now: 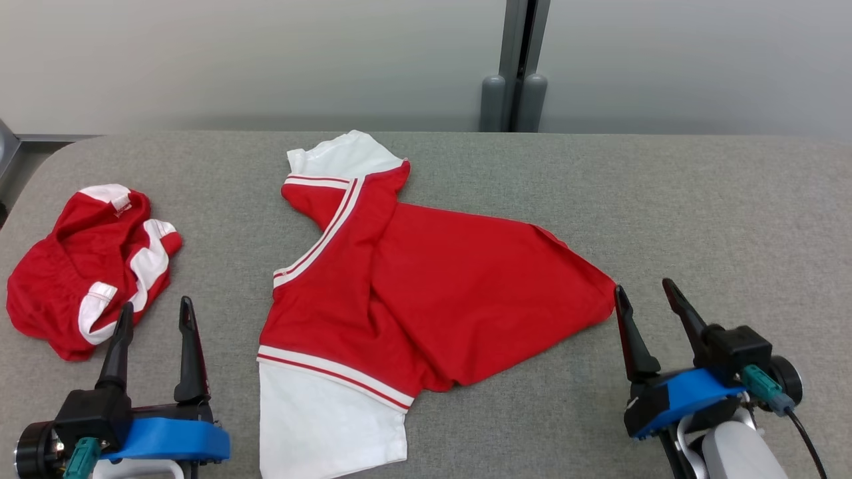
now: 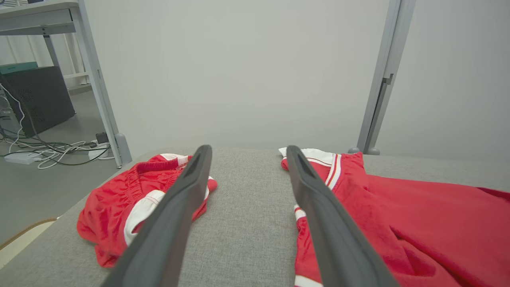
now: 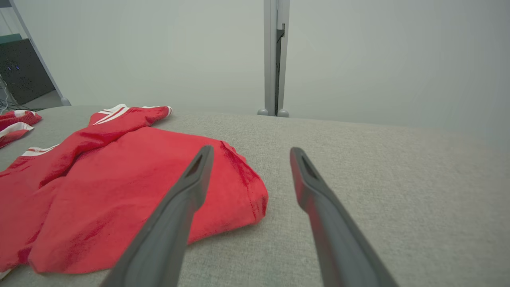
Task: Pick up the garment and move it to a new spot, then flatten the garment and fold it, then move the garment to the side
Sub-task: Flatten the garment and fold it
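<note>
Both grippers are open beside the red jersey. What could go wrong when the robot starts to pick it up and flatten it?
1. The left gripper sits between the crumpled red shorts and the jersey, so it may catch the wrong garment.
2. The jersey lies folded over near the right gripper; its fingers might pinch two layers, leaving folds.

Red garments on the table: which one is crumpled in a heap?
The smaller garment at the robot's left, beyond the left gripper, is bunched up. The big jersey in the middle lies spread out, white sleeves showing.
</note>
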Controlling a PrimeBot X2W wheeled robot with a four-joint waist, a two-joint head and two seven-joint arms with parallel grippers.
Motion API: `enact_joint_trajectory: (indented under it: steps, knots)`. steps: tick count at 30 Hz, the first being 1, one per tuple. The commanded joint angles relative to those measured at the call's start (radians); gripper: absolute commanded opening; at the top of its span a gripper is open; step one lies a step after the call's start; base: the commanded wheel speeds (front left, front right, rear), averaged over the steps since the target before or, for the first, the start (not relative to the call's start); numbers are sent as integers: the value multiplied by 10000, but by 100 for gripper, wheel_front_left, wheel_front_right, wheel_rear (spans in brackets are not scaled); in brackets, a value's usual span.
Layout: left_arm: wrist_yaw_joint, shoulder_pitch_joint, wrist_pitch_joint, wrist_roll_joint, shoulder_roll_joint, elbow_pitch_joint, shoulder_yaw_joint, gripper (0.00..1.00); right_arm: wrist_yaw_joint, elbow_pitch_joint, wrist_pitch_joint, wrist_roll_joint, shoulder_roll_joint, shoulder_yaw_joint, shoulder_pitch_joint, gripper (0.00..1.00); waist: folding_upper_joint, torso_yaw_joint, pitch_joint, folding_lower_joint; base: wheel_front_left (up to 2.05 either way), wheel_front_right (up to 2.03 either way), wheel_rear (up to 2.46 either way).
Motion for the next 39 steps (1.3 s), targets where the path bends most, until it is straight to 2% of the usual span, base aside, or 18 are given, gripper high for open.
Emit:
enact_joint_trajectory:
  steps: [1, 7, 16, 24, 25, 26, 27, 32, 39]
  knots:
    - [-64, -116, -25, 52, -10, -28, 76, 100, 1, 290, -34, -227, -25, 10, -446, 100, 0, 36, 31, 0, 0, 0, 0]
    - [-197, -309, -27, 140, -132, -12, 27, 100, 1, 1704, -35, -563, -186, 14, -1801, 100, 0, 240, 188, 0, 0, 0, 0]
    - [-303, -511, -25, 183, -250, 10, -135, 100, 1, 4490, -35, -675, -417, -193, -2669, 100, 0, 613, 442, 0, 0, 0, 0]
    - [-338, -729, -25, 222, -307, 75, -178, 100, 1, 5766, -35, -361, -299, -280, -3127, 100, 0, 769, 695, 0, 0, 0, 0]
    - [-347, -727, -25, 218, -313, 92, -187, 100, 1, 5877, -34, -316, -287, -252, -3155, 83, 0, 776, 705, 0, 0, 0, 0]
    - [-353, -748, -25, 212, -319, 113, -189, 100, 1, 5921, -35, -199, -267, -245, -3215, 16, 0, 776, 713, 0, 0, 0, 0]
    - [-361, -775, -25, 207, -322, 124, -179, 100, 1, 5975, -34, -122, -246, -201, -3247, 0, 0, 767, 711, 0, 0, 0, 0]
    - [-384, -633, -25, 226, -339, 199, -121, 100, 1, 5421, -34, 329, -145, -53, -2886, 0, 0, 571, 504, 0, 0, 0, 0]
    - [-397, -414, -25, 174, -370, 288, -114, 100, 1, 3473, -37, 1076, -194, -11, -1264, 0, 0, 177, 123, 0, 0, 0, 0]
